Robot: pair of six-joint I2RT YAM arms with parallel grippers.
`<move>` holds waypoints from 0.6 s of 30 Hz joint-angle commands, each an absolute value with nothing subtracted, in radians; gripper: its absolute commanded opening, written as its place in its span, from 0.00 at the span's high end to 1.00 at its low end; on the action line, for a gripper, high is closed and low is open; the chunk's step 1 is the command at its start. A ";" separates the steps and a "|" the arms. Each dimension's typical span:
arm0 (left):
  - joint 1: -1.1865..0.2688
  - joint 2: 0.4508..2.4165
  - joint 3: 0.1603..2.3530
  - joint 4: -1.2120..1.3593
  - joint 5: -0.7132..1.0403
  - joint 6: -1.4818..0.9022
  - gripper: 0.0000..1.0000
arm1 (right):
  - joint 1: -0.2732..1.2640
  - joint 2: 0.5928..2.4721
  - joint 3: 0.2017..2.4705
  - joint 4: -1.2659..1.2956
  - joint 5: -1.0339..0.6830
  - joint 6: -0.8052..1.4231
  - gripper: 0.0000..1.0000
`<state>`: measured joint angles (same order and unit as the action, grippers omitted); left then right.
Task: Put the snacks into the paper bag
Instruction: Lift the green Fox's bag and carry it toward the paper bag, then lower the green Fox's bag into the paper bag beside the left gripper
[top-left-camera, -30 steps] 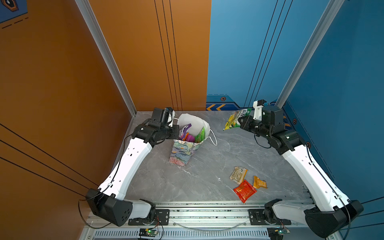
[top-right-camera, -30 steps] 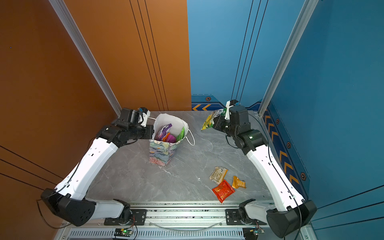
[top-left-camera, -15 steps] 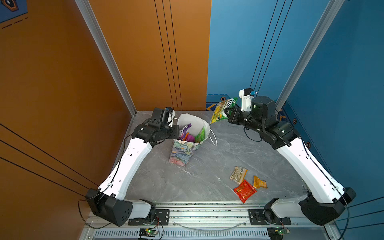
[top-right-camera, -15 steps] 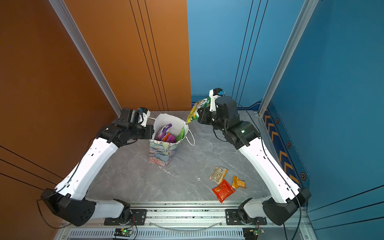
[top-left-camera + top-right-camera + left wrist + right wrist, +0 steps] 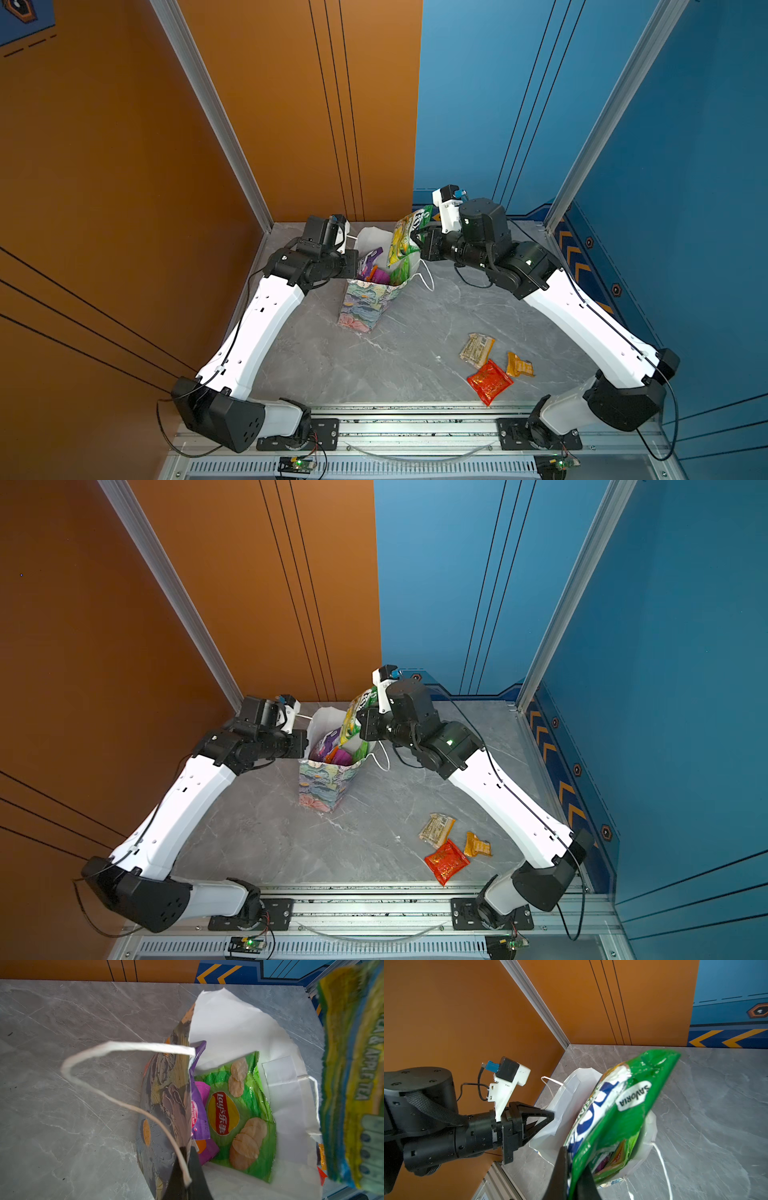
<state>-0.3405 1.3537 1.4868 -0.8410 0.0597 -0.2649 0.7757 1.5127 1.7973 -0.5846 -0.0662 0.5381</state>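
Right wrist view shows the right hand point(image 5: 574, 1159) closed narrow on one edge of the yellow-green Fox's packet point(image 5: 612, 1109). The packet hangs tilted over the open mouth of the paper bag point(image 5: 571, 1088). In both top views the packet is above the far right part of the mouth. Whether its low end is already past the rim, one cannot tell.

The left hand point(image 5: 188, 1153) is also closed tight. It pinches the side wall of the bag just beside the cord handle point(image 5: 108, 1045), so the bag stands upright and open on the worktop point(image 5: 415, 332). Inside lie the green Lay's packet point(image 5: 239, 1109) and a purple packet point(image 5: 198, 1118), pressed to the pinched wall.

The step in hand seems to be the drop of this packet. The next move probably calls for lowering it into the free white side of the bag and then opening the fingers, while the left hand does not let go.

A tan packet point(image 5: 477, 350), a red packet point(image 5: 489, 381) and an orange packet point(image 5: 519, 365) are not yet packed. They lie close together, well apart from the bag.
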 commanded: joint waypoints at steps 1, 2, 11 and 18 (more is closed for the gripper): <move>-0.337 1.325 1.491 -0.808 0.067 -0.250 0.96 | 0.798 1.534 1.843 -0.552 -0.057 0.517 1.00; -0.336 1.326 1.491 -0.808 0.068 -0.250 0.96 | 0.803 1.542 1.845 -0.551 -0.061 0.517 1.00; -0.336 1.326 1.490 -0.808 0.066 -0.250 0.96 | 0.830 1.605 1.870 -0.540 -0.089 0.531 1.00; -0.336 1.326 1.491 -0.808 0.067 -0.250 0.96 | 0.846 1.638 1.870 -0.524 -0.112 0.544 1.00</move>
<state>-0.3405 1.3537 1.4868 -0.8413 0.0597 -0.2649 0.8364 1.6279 1.8301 -0.5838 -0.0853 0.5396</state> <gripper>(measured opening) 0.046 0.079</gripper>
